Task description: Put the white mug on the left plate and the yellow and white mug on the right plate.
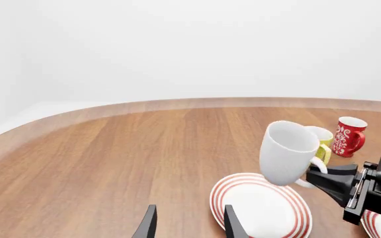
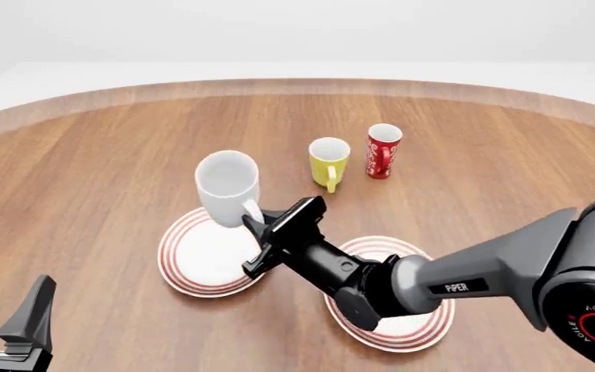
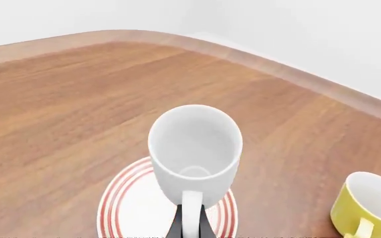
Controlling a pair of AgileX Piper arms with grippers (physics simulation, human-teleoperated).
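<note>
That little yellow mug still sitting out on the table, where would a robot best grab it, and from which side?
Probably by the loop handle. The small yellow mug with the white inside stands upright, its handle pointing toward the arms' side of the table, so a gripper coming from the near side could pinch it. The slim red cup with white markings stands close on its right, so coming in from that side looks cramped.

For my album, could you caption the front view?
Right arm's fingers hold the white mug by its handle above the left plate.
</note>
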